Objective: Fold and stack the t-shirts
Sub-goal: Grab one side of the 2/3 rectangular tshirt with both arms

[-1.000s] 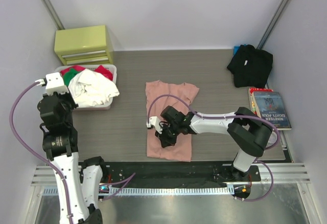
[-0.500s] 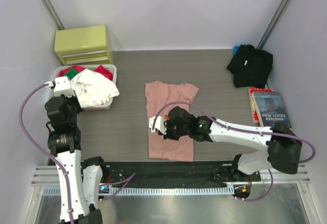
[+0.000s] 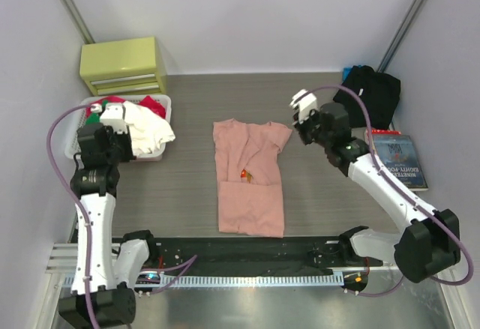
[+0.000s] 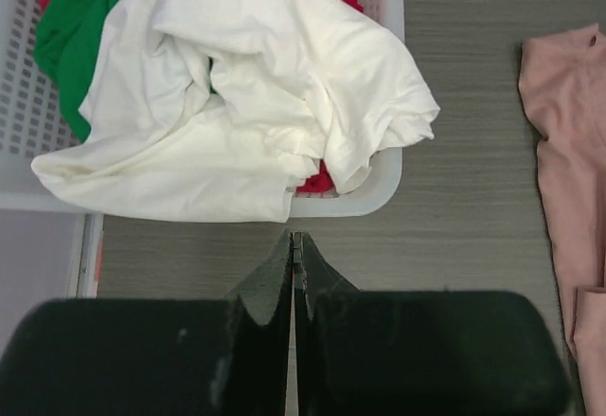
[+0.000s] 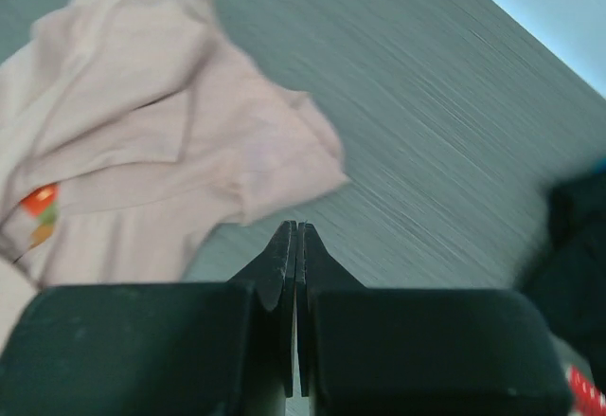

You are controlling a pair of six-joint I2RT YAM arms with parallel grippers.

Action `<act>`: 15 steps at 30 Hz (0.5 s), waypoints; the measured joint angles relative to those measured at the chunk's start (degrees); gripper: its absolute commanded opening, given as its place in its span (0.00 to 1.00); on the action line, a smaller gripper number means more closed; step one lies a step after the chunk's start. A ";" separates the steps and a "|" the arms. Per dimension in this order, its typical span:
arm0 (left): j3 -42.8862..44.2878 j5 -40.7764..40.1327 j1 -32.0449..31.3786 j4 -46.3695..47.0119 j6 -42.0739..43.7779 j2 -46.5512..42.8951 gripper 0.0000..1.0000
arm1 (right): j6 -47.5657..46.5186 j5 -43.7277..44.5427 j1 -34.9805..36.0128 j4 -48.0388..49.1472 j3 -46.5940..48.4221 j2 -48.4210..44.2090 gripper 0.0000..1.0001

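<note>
The right gripper (image 5: 292,236) has left the pink shirt (image 3: 250,183). A second ago it was pressed low on the middle of the cloth. Now it hangs raised off the shirt's far right corner, just beside the sleeve that sticks out there, with its fingers closed together and nothing between them. With the arm clear, the shirt shows whole: a long narrow strip in the middle of the table (image 3: 187,186), its sides apparently turned in, and a small coloured print near its centre. The right wrist view is blurred, so how neatly the edges lie cannot be judged. The left gripper (image 4: 292,245) has also shifted, swinging in from the left edge to hover just in front of the basket (image 4: 379,184) heaped with white cloth (image 4: 246,103) — its fingers are closed too, holding nothing. The black shirt (image 3: 367,95) lies bunched at the far right corner, well apart from the pink one and unfolded. The lengthwise fold on the pink shirt looks finished or nearly so, and a crosswise fold is already made — but no stack has been started.
</note>
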 measured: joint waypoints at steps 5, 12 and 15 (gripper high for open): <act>11.98 -5.73 -13.88 -5.40 4.24 11.13 0.00 | 6.64 -2.36 -12.11 -2.32 6.03 3.98 0.01; 27.67 -4.22 -27.06 -12.02 6.21 28.81 0.29 | 14.29 -12.31 -20.46 -7.08 12.87 13.16 0.12; 34.73 0.92 -28.17 -13.77 5.84 36.61 0.48 | 16.96 -17.25 -21.33 -10.25 14.86 15.91 0.52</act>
